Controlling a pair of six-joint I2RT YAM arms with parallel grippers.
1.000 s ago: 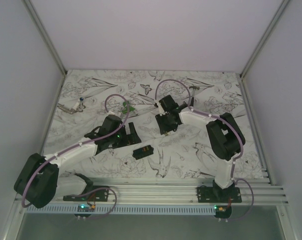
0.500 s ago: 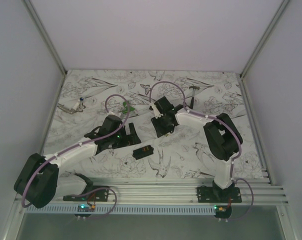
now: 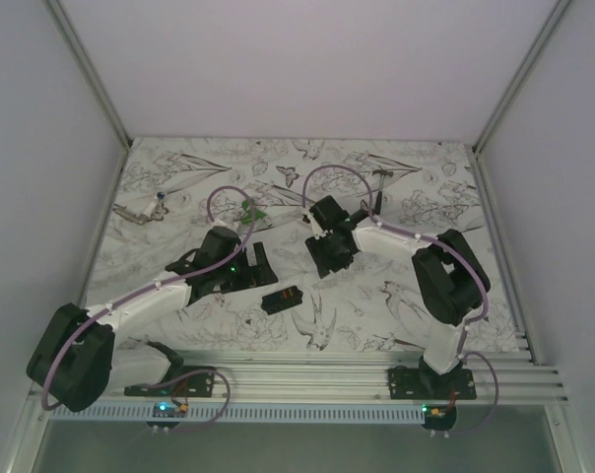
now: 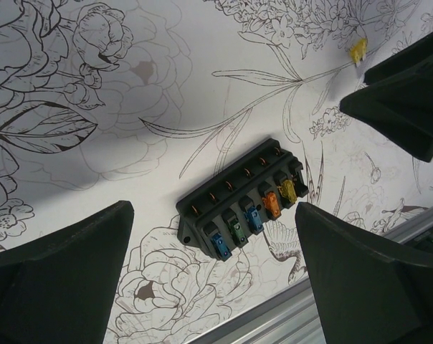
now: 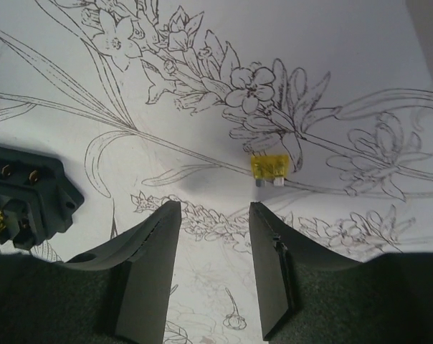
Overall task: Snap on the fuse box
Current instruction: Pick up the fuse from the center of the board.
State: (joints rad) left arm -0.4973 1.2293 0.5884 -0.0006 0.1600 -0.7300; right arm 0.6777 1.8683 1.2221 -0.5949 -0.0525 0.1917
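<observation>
Lying flat on the flower-printed counter (image 3: 376, 296), the fuse box (image 4: 241, 204) is a black oblong with blue, green, orange and yellow fuses (image 4: 254, 218) in a row, just beside the wide-open left end effector (image 3: 260, 264), while the right end effector (image 5: 209, 215) hangs half open, empty, near it.

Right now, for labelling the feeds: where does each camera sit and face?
Top: above and behind the bases, looking down at the table; both arms and the fuse box show.
Left wrist: on the left arm, facing down at the fuse box; open jaws frame it.
Right wrist: facing down at a yellow fuse; open jaws below.
Both wrist views share fuse box and fuse.
</observation>
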